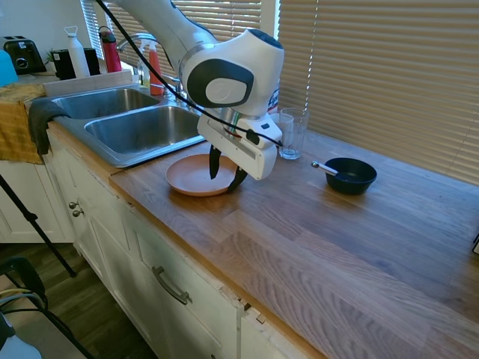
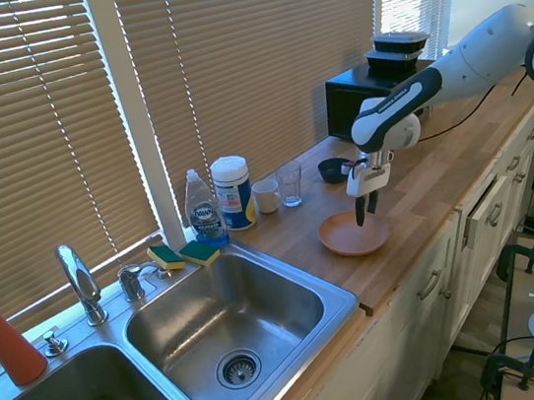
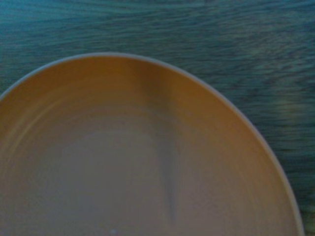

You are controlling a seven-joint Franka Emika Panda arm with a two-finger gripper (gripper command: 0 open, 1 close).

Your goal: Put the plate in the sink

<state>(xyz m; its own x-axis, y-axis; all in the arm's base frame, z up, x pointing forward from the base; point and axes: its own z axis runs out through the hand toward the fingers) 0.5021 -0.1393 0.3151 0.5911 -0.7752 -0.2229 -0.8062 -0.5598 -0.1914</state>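
- Plate (image 1: 193, 176) flat on wooden counter (image 1: 314, 239), just beside sink (image 1: 142, 127).
- Gripper (image 1: 226, 175) over plate's rim, fingers spread, nothing pinched.

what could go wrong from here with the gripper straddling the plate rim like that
The gripper is open over the rim of the plate, which lies flat on the wood counter. A shallow pinch on that low rim could slip, or tip the plate as it lifts. The path to the sink crosses the sink's raised steel lip, so a low carry might clip it. The glass stands close behind the arm and could be knocked.
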